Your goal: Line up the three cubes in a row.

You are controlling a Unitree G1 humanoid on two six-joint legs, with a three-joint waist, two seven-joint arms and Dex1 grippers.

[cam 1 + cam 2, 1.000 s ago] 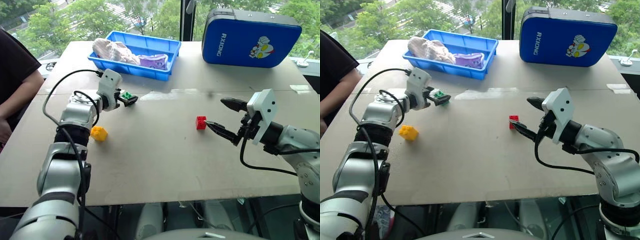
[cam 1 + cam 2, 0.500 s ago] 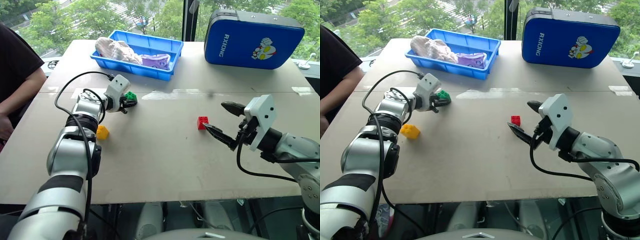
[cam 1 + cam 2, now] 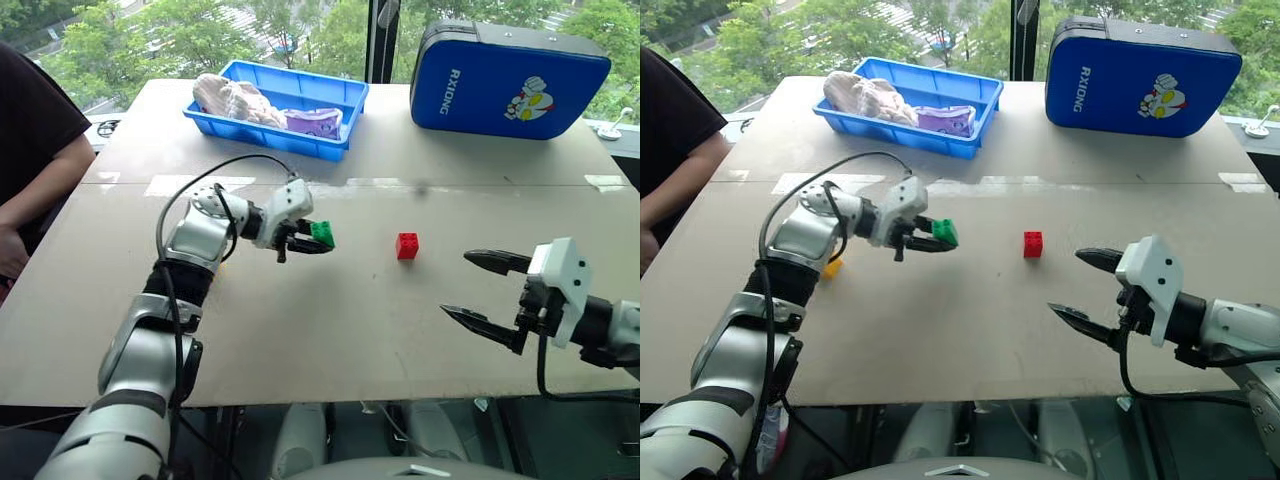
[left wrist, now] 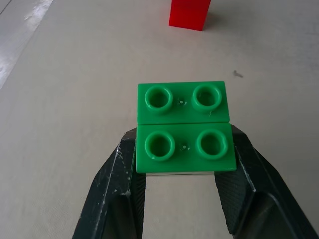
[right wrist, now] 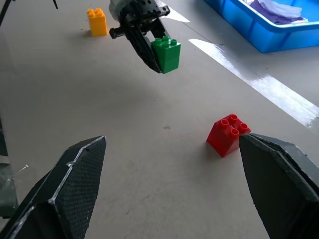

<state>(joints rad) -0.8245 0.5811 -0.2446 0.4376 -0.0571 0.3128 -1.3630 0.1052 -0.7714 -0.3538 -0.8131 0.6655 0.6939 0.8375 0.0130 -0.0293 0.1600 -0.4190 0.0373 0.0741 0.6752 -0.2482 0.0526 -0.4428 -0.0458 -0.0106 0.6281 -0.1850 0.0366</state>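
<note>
A: Left wrist view first: we see the green cube (image 4: 183,127) pinched between the two black fingers (image 4: 113,199) of the left gripper (image 3: 312,238), studs facing the camera. The fingers press on its two sides, so that gripper is closed on the cube.

B: We agree. From the head views the green cube is held off the table (image 3: 330,330), with the left arm reaching in toward the middle. Where do we put the red cube (image 3: 407,245)?

A: It sits on the table, studs up, to the right of the green one and apart from it. In the left wrist view it (image 4: 189,13) lies straight ahead, beyond the held cube.

B: And the yellow cube (image 3: 832,266)?

A: We catch only a sliver of it in the right eye view, tucked behind the left forearm. The right wrist view shows it (image 5: 96,21) clearly, standing on the table on the far side of the left gripper from the red cube, well apart from it.

B: The right gripper (image 3: 483,293)?

A: We see its fingers spread wide, holding nothing, low over the near right part of the table. The red cube lies beyond it, not touched.

B: Other things we note: a blue tray (image 3: 342,112) with cloth (image 3: 232,98) at the far side, a blue case (image 3: 510,78) to its right, and a person's arm (image 3: 35,190) at the left edge.
</note>
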